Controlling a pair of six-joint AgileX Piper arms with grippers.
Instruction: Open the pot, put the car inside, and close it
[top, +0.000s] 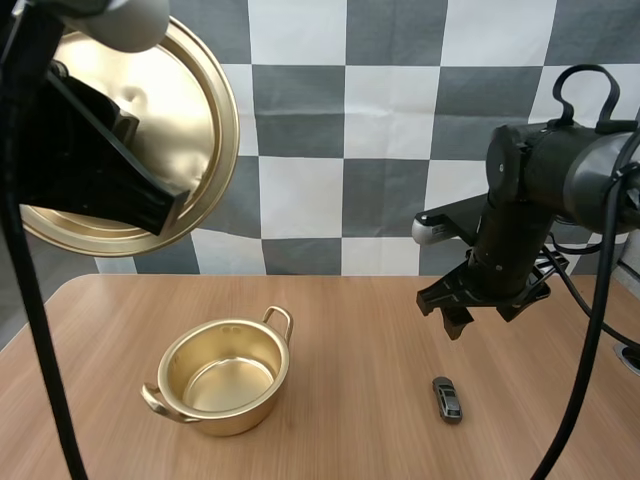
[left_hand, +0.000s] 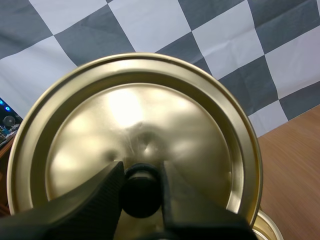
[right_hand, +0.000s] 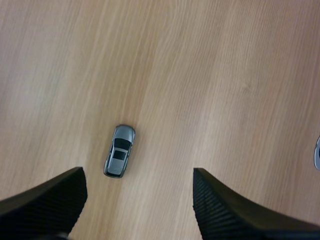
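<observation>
Status: pot (top: 228, 418) open, lower left of high view; lid (left_hand: 135, 115) aloft upper left, knob (left_hand: 141, 197) pinched by left tool (left_hand: 141, 176); toy car (top: 447, 398) flat on table (top: 350, 320), lower right; right tool (top: 455, 305) spread above it. Risk: car small, low, off-centre between fingers (right_hand: 45, 200); closing may skid or miss it.

Soft, even light falls from above. The tabletop (top: 350, 330) is bright all over, and the little car (top: 447, 398) casts only a faint, short shadow. The pot (top: 225, 375) has a pale sheen inside. The raised lid (left_hand: 145, 125) carries a broad white glare near its middle, while the fingers (left_hand: 95, 197) on it look almost black.
</observation>
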